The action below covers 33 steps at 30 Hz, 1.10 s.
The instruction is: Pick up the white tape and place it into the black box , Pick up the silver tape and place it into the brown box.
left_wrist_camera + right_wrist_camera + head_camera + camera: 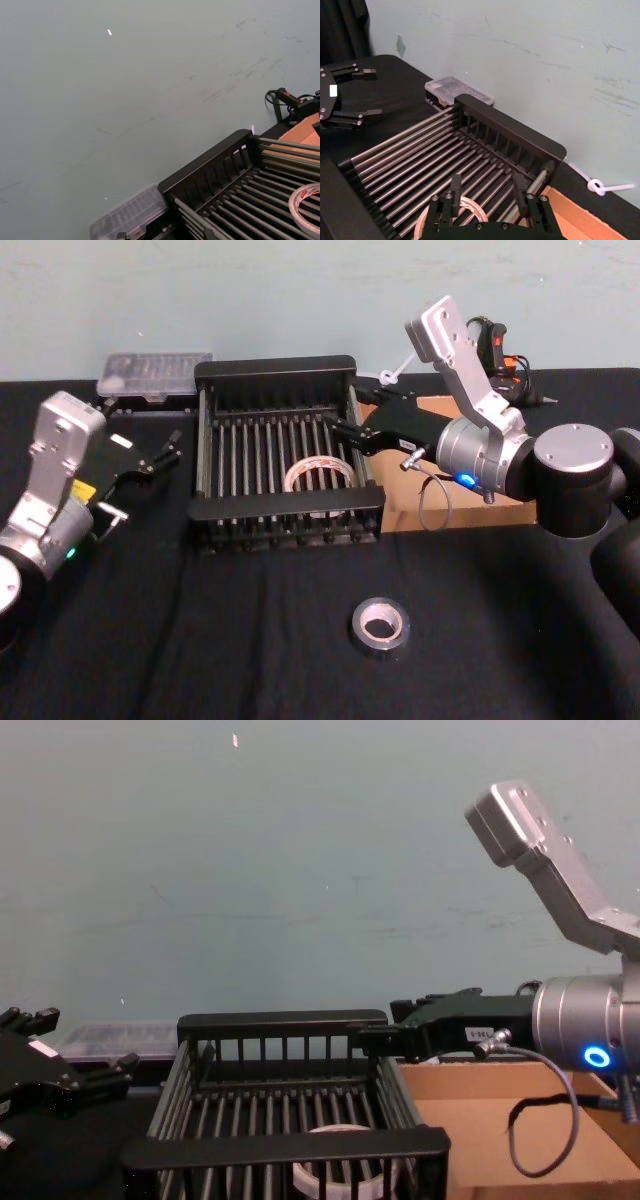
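The white tape lies flat on the slats inside the black box, toward its right side. My right gripper hangs open just above the box's right rim with nothing between its fingers. In the right wrist view the white tape lies below the right gripper. The silver tape lies flat on the black table in front of the black box. The brown box stands right of the black box, partly behind my right arm. My left gripper is open, left of the black box.
A clear plastic case lies behind the black box at the back left. A black and orange tool and a white cable tie lie at the back right by the wall. Black cloth covers the table.
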Each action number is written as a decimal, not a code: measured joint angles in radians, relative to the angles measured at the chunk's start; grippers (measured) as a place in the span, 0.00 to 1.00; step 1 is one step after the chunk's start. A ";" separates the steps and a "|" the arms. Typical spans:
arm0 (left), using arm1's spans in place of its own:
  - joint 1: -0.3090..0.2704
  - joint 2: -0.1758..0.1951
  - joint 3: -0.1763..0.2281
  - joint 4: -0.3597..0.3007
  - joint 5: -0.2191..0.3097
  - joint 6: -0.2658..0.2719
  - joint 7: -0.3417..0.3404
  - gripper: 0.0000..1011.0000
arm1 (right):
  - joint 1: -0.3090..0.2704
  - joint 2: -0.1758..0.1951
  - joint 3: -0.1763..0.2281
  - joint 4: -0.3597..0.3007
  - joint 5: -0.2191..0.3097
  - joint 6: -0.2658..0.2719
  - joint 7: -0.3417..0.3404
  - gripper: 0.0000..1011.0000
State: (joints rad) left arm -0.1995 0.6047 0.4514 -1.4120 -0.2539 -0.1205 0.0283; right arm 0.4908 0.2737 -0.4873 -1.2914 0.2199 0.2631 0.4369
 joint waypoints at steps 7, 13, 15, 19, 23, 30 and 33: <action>0.000 0.000 0.000 0.000 0.000 0.000 0.000 0.99 | 0.000 0.000 0.000 0.000 0.000 0.000 0.000 0.85; 0.000 0.000 0.000 0.000 0.000 0.000 0.000 0.99 | 0.000 0.000 0.000 0.000 0.000 0.000 0.000 0.99; 0.000 0.000 0.000 0.000 0.000 0.000 0.000 0.99 | 0.000 0.000 0.000 0.000 0.000 0.000 0.000 0.99; 0.000 0.000 0.000 0.000 0.000 0.000 0.000 0.99 | 0.000 0.000 0.000 0.000 0.000 0.000 0.000 0.99; 0.000 0.000 0.000 0.000 0.000 0.000 0.000 0.99 | -0.005 0.002 0.004 -0.006 0.000 0.001 -0.006 0.99; 0.000 0.000 0.000 0.000 0.000 0.000 0.000 0.99 | -0.036 0.024 0.027 -0.057 0.011 0.015 -0.022 0.99; 0.000 0.000 0.000 0.000 0.000 0.000 0.000 0.99 | -0.064 0.047 0.043 -0.100 0.021 0.024 -0.026 0.99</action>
State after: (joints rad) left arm -0.1995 0.6047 0.4514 -1.4120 -0.2539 -0.1205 0.0283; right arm 0.4270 0.3212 -0.4444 -1.3917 0.2407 0.2868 0.4105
